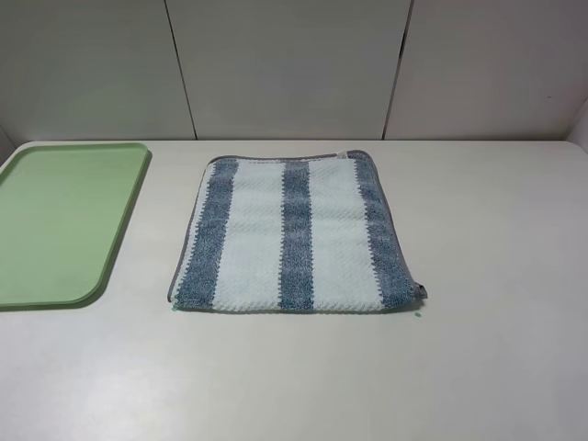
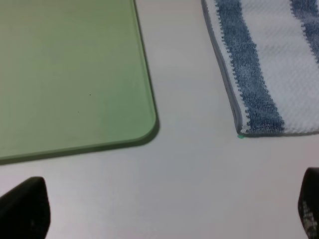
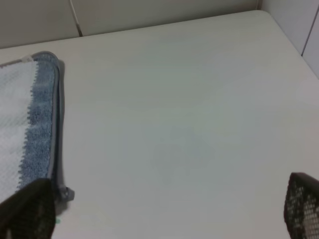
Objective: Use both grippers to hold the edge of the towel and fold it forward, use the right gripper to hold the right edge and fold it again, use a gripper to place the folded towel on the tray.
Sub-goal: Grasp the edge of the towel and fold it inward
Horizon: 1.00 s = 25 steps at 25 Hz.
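My left gripper (image 2: 167,209) and right gripper (image 3: 164,209) hang jaws apart, empty; striped blue-grey-and-pale terry towel (image 1: 296,234) flat right of pale-green plastic tray (image 1: 64,220), every fold seemingly pending.

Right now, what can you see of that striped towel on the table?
The towel is squarish, looped terry cloth by its look, with three blue-grey stripes alternating with wider pale mint-white ones and a thin grey hem. It lies spread flat on the white table, right of the green tray with a gap between. Only the table touches it.
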### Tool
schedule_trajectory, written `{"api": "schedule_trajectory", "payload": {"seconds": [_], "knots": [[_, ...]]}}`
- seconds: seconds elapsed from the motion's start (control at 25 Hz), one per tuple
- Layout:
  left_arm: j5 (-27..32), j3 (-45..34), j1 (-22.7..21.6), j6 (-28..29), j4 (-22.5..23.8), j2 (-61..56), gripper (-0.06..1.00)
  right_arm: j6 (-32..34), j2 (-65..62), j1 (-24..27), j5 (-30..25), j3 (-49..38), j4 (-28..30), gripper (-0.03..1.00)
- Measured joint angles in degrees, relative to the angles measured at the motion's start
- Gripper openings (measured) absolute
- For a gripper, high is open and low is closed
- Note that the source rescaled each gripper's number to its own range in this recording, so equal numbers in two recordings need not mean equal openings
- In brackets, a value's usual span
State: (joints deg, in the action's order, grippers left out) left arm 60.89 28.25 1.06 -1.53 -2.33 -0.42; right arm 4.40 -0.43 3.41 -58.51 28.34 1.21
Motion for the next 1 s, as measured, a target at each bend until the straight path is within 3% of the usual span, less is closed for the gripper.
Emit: {"api": "schedule_trajectory", "payload": {"seconds": [1.0], "knots": [[0.0, 0.0, 0.0, 0.0, 0.0, 0.0, 1.00, 0.0, 0.0, 0.0, 0.0, 0.0, 0.0, 1.00]]}}
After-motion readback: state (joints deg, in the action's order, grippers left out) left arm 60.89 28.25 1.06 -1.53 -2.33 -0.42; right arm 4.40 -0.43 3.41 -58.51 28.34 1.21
